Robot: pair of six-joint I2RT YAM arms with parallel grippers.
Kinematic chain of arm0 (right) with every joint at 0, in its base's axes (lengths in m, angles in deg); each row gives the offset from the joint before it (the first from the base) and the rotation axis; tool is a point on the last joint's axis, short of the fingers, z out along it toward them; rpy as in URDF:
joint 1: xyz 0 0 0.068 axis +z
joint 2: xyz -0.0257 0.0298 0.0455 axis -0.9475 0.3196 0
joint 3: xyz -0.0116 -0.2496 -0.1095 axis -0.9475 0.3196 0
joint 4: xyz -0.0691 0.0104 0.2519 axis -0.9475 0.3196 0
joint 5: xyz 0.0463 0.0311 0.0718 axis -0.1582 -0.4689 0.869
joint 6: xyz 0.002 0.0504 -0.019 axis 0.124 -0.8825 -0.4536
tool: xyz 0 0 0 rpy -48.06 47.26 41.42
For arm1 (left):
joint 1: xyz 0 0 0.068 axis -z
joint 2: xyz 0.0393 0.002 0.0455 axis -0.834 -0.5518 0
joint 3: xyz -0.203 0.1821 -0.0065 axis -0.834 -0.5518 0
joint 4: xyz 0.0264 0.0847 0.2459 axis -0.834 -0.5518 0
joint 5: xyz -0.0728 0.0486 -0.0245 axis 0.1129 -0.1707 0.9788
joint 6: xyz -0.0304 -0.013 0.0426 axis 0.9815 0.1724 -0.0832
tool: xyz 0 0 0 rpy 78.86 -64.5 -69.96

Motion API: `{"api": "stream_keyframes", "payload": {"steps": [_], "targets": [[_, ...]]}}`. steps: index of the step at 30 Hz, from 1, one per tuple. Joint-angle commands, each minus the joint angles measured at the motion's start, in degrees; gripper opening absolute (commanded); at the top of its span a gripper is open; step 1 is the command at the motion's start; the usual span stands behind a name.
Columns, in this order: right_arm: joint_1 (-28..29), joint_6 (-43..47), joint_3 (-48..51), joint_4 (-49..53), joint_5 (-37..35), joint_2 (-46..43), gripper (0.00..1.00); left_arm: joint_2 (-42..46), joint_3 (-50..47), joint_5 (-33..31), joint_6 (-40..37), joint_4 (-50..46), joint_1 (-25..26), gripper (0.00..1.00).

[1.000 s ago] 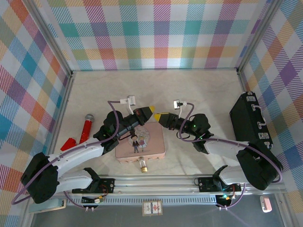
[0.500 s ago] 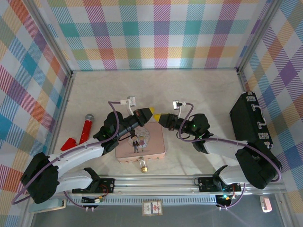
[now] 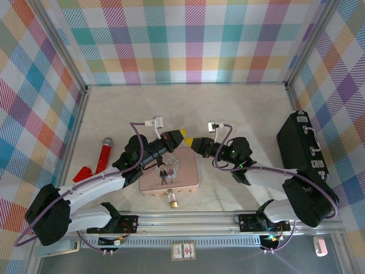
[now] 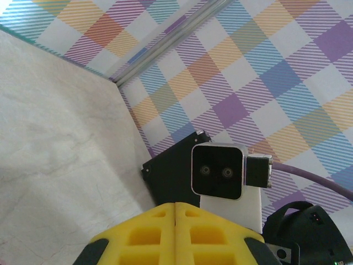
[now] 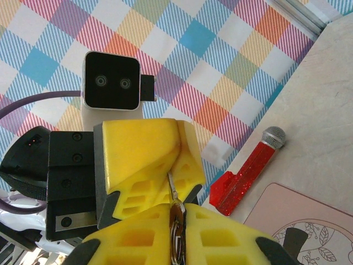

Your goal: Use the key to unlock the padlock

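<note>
— What's on the left?
— A red toy microphone [image 3: 104, 153] lies near the left wall, well apart from the claws.

— And the left claw [image 3: 178, 135]?
— It hangs over the far edge of the pink tin [image 3: 183, 171]. Its yellow fingers are pressed together. I can't tell whether it has anything between them.

— Where's the padlock [image 3: 171, 198]?
— On the table [image 3: 239, 105], just beside the tin's near edge, between the tin and the near rail [image 3: 217, 217]. There is little room there.

— The right claw [image 3: 193, 141]?
— It is tip to tip with the left one and closed on the key [image 5: 172, 185]. The ring is pinched in its fingers and the blade points up at the other claw.

— Any open room?
— The far half of the table is bare. A black case [image 3: 296, 142] lies along the right wall.
</note>
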State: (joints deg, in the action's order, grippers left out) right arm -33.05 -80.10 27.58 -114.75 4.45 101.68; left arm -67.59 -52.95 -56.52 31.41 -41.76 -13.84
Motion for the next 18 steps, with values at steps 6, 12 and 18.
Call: {"api": "stream_keyframes", "payload": {"steps": [6,12,18], "targets": [[0.1,-0.31,-0.66,-1.04,-0.32,-0.91,0.07,-0.23,-0.59,-0.15,-0.13,1.47,0.29,0.0],[0.1,3.97,-0.76,9.91,-3.44,-5.32,0.0,2.69,1.59,-2.51,-4.81,-9.16,0.22,0.24],[0.1,16.07,-4.46,37.79,-9.36,-14.68,0.0,11.24,2.12,-12.4,-11.03,-29.02,-0.18,0.64]]}}
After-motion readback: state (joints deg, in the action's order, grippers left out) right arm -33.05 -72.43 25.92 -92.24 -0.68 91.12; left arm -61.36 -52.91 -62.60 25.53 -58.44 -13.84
